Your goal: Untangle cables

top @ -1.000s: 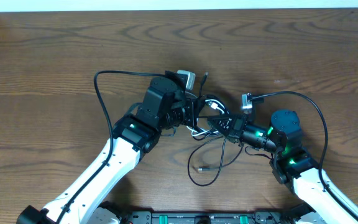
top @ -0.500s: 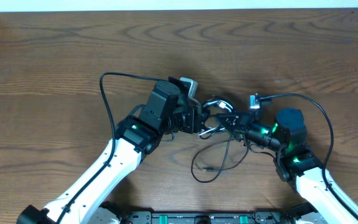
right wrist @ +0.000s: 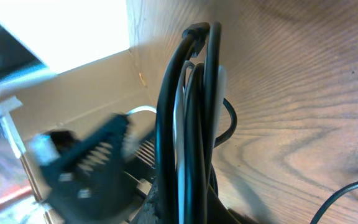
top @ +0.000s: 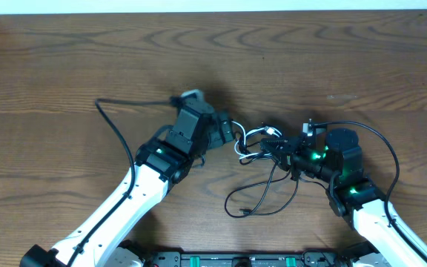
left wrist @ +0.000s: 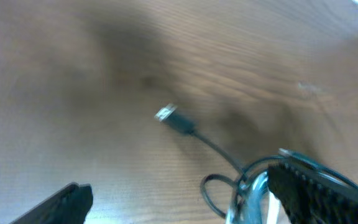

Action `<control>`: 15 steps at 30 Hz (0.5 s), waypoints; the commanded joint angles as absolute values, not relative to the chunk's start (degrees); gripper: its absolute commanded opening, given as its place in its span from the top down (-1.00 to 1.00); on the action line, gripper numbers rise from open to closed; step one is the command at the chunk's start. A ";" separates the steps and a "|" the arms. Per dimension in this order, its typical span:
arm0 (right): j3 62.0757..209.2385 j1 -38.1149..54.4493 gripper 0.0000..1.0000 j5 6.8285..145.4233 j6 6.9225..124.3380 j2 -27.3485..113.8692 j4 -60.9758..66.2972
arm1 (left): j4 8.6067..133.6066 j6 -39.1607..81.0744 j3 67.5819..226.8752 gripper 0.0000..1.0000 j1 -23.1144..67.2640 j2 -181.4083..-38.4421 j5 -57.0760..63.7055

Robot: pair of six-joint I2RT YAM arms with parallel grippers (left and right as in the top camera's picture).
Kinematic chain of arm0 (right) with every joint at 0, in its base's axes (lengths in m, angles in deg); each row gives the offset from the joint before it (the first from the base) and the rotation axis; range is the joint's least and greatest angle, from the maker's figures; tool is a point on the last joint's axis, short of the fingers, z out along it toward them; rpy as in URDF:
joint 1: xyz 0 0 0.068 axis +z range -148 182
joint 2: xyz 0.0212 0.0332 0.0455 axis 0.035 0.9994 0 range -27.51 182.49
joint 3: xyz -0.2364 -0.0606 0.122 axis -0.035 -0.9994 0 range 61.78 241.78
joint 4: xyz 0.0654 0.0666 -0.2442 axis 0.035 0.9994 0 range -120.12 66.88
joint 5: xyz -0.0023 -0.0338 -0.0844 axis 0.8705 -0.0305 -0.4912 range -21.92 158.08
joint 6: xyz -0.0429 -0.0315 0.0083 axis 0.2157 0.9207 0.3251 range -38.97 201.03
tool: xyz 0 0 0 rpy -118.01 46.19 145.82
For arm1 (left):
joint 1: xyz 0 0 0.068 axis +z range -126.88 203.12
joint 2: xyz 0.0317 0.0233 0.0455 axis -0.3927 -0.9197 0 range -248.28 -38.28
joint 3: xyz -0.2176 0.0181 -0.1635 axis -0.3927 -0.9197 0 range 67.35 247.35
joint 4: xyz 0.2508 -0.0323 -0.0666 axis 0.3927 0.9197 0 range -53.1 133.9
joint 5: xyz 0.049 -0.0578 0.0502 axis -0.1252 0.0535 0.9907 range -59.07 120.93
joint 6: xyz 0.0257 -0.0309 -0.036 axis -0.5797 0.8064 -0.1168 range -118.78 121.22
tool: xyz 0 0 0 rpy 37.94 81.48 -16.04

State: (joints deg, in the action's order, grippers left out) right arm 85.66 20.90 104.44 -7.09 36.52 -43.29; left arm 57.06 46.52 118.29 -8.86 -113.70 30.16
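My right fingers [top: 288,153] are clamped tight on the knot of cables [top: 262,142], which sits mid-counter [top: 87,59] between my two arms. In the right wrist view, a bundle of black strands and the white cable [right wrist: 219,93] runs straight up out of that grip. My left fingers [left wrist: 316,190] are spread wide with nothing between them, hovering just left of the knot. From this side, one black cable trails out over the wood and ends in a small metal plug [left wrist: 166,114] hanging in the air. A loose black loop [top: 262,196] sags toward my base.

I read this as the gap between pulls: the right side anchors, and the left is free to pick a strand. The plug-ended cable looks the freest. The next move calls for bringing my left fingers down on that one strand alone, closing near the knot, and drawing it away leftward while the right holds firm. How the white crosses the black inside the knot, I can't tell.

As for writing, I can read no brand, label or lettering anywhere, and the left wrist view is blurred.
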 commanded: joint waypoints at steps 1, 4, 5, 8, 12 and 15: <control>86.10 20.31 0.98 103.76 -12.09 36.26 -43.56 | 63.71 68.42 118.86 -0.88 -8.67 -113.39 31.86; 86.10 20.31 0.97 103.57 -12.38 36.26 -43.60 | 68.67 78.30 118.84 -0.88 -8.67 -113.39 23.97; 86.10 20.31 0.97 103.59 -12.38 36.26 -43.60 | 68.49 79.33 118.84 -0.88 -8.67 -113.39 21.17; 86.10 20.31 0.98 104.44 -12.38 36.23 -43.77 | 66.40 80.00 118.84 -0.88 -8.67 -113.39 14.68; 86.10 20.31 0.98 106.23 -12.36 36.23 -44.71 | 64.15 80.03 118.84 -0.88 -8.67 -113.46 13.81; 86.10 20.31 0.98 108.66 -12.29 36.23 -45.87 | 62.07 79.98 118.84 -0.88 -8.67 -113.52 13.83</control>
